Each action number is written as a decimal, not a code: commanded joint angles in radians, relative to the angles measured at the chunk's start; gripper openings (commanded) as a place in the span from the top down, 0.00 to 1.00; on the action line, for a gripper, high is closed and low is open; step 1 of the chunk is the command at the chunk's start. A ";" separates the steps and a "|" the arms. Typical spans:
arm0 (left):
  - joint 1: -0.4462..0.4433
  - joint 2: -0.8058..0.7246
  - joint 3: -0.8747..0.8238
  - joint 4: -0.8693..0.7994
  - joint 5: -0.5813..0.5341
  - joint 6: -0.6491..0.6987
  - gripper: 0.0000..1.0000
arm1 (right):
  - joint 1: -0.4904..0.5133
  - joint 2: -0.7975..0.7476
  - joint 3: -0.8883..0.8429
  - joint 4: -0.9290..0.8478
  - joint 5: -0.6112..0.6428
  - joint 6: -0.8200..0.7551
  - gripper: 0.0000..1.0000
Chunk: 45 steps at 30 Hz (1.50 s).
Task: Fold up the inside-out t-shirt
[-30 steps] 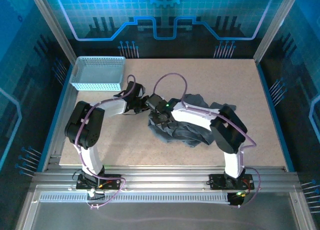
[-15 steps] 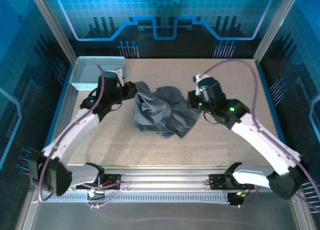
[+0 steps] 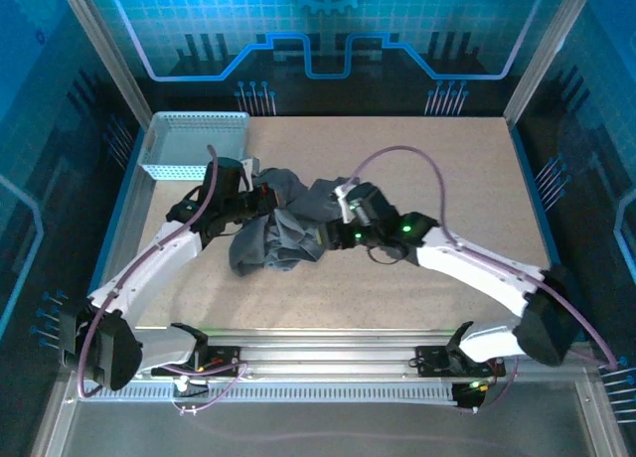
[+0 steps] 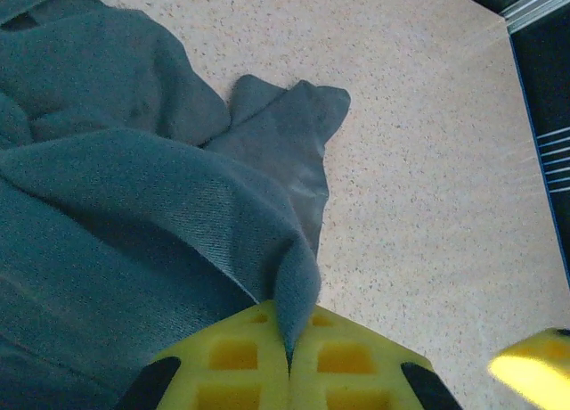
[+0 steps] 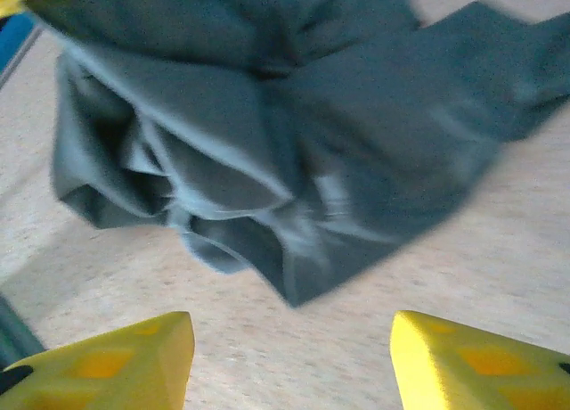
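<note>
The inside-out t-shirt [image 3: 281, 230] is a dark grey crumpled heap left of the table's middle. My left gripper [image 3: 258, 203] sits at its far left edge, shut on a raised fold of the cloth [image 4: 292, 294]; the yellow fingers [image 4: 240, 361] meet with the fabric pinched between them. My right gripper [image 3: 330, 232] is at the heap's right side, open. In the right wrist view its two yellow fingertips [image 5: 116, 361] stand wide apart over bare table, with the bunched shirt [image 5: 267, 134] just beyond them and nothing between them.
A light blue mesh basket [image 3: 194, 144] stands at the table's far left corner, close behind my left arm. The speckled tabletop [image 3: 447, 169] lies bare to the right of the shirt. A metal frame rail [image 3: 328, 350] runs along the near edge.
My right gripper has let go of the shirt and opened, swinging left toward the left gripper. The shirt, held spread between both grippers, has collapsed into a heap further left.
</note>
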 commanded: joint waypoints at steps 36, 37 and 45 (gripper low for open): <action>-0.010 0.108 0.033 -0.119 -0.111 0.083 0.67 | -0.076 -0.059 -0.067 0.026 -0.088 -0.019 1.00; -0.030 0.097 0.025 -0.116 -0.114 0.086 0.62 | -0.086 -0.053 -0.064 0.012 -0.084 -0.008 1.00; -0.324 -0.156 -0.199 0.104 -0.269 0.033 0.35 | -0.103 -0.021 -0.010 0.023 -0.129 0.020 1.00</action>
